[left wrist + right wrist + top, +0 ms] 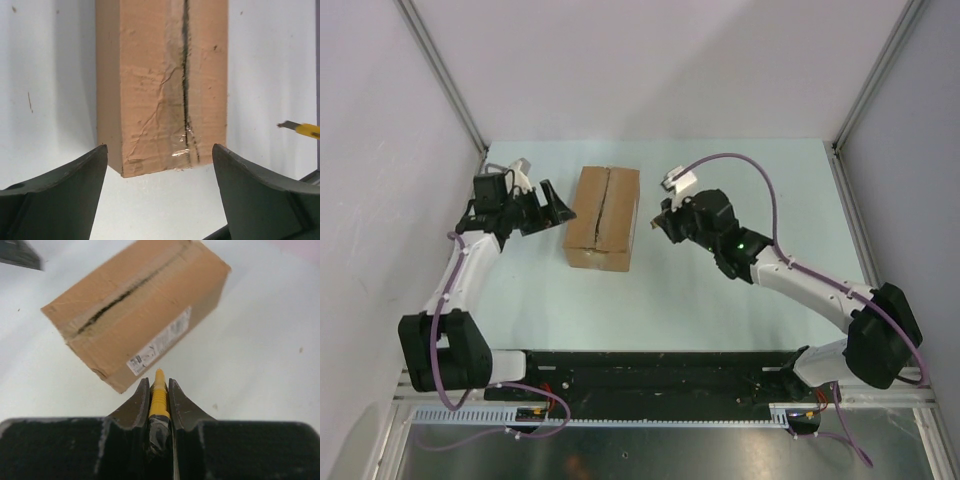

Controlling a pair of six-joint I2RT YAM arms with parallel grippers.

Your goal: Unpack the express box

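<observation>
**Position of the work item.** I see one express box (603, 218), lying flat near the middle of the table (670, 310) with its flaps down. Its centre seam (185, 75) faces up and shows as a dark line under wrinkled clear tape. The box sits between the two arms.

**Left gripper** (555, 203). The jaws stand wide apart and hold nothing. In the top view it is just beside the left wall of the box. In the left wrist view the box lies ahead of the two fingers (55, 200), framed by the gap between them. I cannot tell whether either tip touches the cardboard.

**Right gripper** (159, 385). The jaws are closed tight on a yellow utility knife (159, 396), whose tip points at the right side wall of the box. That wall carries a white shipping label (160, 342). The top view shows a strip of bare table between this gripper and the box, so the two are near each other but apart.

**Count.** One box, one label, one knife, two grippers.

**Surroundings.** The knife is the only other loose item I can see, and it is off the table in the right jaws. Nothing lies on the box, and nothing stands between it and either gripper.
</observation>
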